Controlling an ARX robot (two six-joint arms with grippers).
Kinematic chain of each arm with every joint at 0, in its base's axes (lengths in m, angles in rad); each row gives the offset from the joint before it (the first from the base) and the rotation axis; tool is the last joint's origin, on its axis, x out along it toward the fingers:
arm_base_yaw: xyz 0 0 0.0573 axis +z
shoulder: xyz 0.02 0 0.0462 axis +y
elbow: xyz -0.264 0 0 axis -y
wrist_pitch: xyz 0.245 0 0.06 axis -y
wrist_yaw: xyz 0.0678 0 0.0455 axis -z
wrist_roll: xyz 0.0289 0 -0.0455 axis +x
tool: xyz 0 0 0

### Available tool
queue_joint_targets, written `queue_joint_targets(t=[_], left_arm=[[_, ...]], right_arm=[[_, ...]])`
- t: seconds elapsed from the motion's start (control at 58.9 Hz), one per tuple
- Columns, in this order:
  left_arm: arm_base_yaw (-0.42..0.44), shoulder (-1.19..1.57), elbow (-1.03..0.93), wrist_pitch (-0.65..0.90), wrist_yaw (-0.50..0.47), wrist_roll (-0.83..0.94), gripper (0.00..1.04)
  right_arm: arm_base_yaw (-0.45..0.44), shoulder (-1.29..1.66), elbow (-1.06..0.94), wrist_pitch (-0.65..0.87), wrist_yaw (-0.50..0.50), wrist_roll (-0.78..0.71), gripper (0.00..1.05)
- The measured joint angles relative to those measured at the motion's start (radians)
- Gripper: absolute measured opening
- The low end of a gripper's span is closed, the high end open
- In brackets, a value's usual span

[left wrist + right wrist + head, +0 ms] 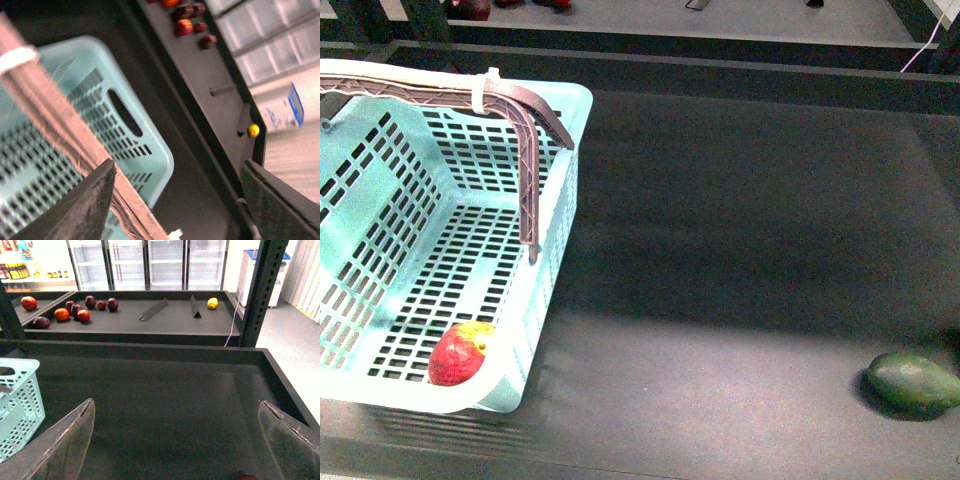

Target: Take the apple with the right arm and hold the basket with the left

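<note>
The light-teal basket stands at the left of the dark table, its brown handle raised and carrying a white zip tie. Inside, on the floor at the near right corner, lies the red apple with its yellow patch. Neither gripper shows in the front view. My left gripper is open; the handle runs close along one finger, and I cannot tell if they touch. My right gripper is open over bare table, well to the right of the basket. The apple is out of both wrist views.
A dark green avocado lies at the near right of the table. A raised rim bounds the table's far side. Behind it a shelf holds several red fruits and a yellow one. An upright post stands at the far right.
</note>
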Motion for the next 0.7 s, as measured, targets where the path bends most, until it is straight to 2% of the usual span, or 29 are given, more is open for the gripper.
queue_joint_targets(t=[0.017,0.085,0.17,0.356,0.424,0.696], left_arm=[[0.002,-0.006,-0.017,0.034,0.001,0.024,0.65],[0.014,-0.059,-0.105,0.196,0.008,0.327,0.52],[0.029,-0.133,-0.179,0.253,0.020,0.526,0.36],[0.048,-0.235,-0.313,0.257,0.045,0.658,0.03],[0.086,-0.280,-0.348,0.253,0.097,0.673,0.03],[0.111,-0.452,-0.458,0.187,0.104,0.684,0.03]], right_arm=[[0.000,0.000,0.000,0.000,0.000,0.000,0.96],[0.000,0.000,0.000,0.000,0.000,0.000,0.96],[0.000,0.000,0.000,0.000,0.000,0.000,0.96],[0.000,0.000,0.000,0.000,0.000,0.000,0.96],[0.000,0.000,0.000,0.000,0.000,0.000,0.96],[0.000,0.000,0.000,0.000,0.000,0.000,0.96]])
